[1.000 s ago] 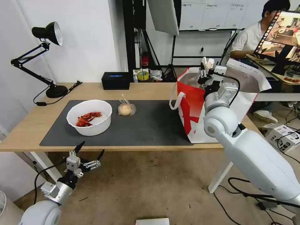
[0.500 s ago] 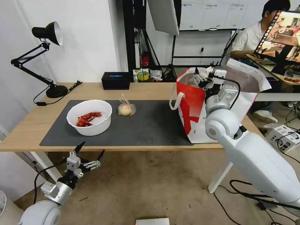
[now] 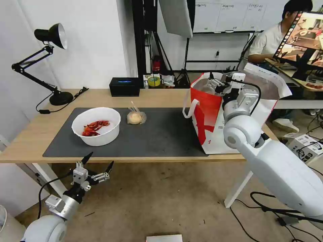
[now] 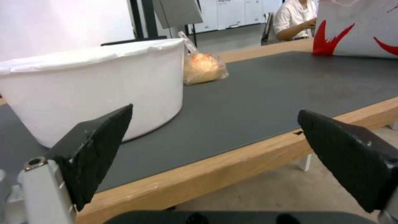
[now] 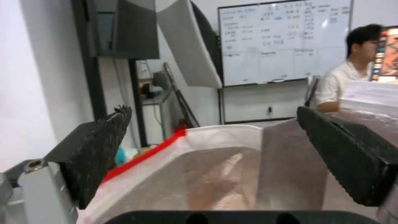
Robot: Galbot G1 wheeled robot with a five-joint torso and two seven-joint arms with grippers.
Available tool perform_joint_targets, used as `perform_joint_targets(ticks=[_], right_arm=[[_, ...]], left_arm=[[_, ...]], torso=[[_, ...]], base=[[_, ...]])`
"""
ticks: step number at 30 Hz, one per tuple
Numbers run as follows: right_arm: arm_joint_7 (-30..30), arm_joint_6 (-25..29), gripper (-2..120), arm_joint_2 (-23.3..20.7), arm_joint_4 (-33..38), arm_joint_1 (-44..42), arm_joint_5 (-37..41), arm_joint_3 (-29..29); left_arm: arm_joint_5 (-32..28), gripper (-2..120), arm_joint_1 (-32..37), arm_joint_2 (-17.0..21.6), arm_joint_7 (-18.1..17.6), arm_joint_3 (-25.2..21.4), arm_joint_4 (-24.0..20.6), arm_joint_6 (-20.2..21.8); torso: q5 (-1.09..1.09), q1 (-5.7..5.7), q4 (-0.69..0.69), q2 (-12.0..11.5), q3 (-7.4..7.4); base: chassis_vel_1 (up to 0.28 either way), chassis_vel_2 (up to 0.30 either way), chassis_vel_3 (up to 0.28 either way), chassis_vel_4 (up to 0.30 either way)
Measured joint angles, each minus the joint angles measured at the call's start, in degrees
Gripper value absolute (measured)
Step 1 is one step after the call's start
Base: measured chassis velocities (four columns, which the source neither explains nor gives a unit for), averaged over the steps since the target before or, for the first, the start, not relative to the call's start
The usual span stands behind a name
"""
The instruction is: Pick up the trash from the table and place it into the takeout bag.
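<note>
Now the right tool (image 3: 220,79), spread and seemingly empty, hovers over the takeout bag (image 3: 205,116).

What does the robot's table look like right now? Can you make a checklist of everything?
Surface: wood table with a dark mat on it.
Job's things: white bowl with red shells on the mat; bagged bun beside it, apart; takeout bag standing open at the table's right end.
Clutter: black box at the back edge; desk lamp at the left.
Grippers: left gripper open, below the table's front edge; right gripper open, over the bag's mouth, holding nothing.
Cables: lamp cord on the table; black cables on the floor at the right.
Surroundings: whiteboard, tripods, a seated person at another desk.
</note>
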Motion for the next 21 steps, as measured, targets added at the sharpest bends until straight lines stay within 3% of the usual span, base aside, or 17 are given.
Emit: perform_joint_targets(ticks=[5,9,21], right_arm=[[-4.86,1.77,100,-0.82,1.86,-0.61,2.16,-0.15],[-12.27,4.56,100,-2.16,4.83,-3.42,4.23,-0.19],[-25.76,6.63,100,-5.47,9.76,-12.91,4.33,0.59]], left_arm=[[-0.02,100,0.03,-0.13,-0.02,-0.03,-0.16,0.00],[-0.02,100,0.04,-0.63,-0.05,-0.06,-0.17,0.00],[-0.01,100,0.07,-0.98,-0.06,-0.63,-0.18,-0.21]], torso=[[0.00,0.00,0.00,0.00,0.00],[0.00,0.00,0.00,0.00,-0.01],[0.00,0.00,-0.01,0.00,-0.01]], base=[[0.000,0.000,0.000,0.000],[0.000,0.000,0.000,0.000],[0.000,0.000,0.000,0.000]])
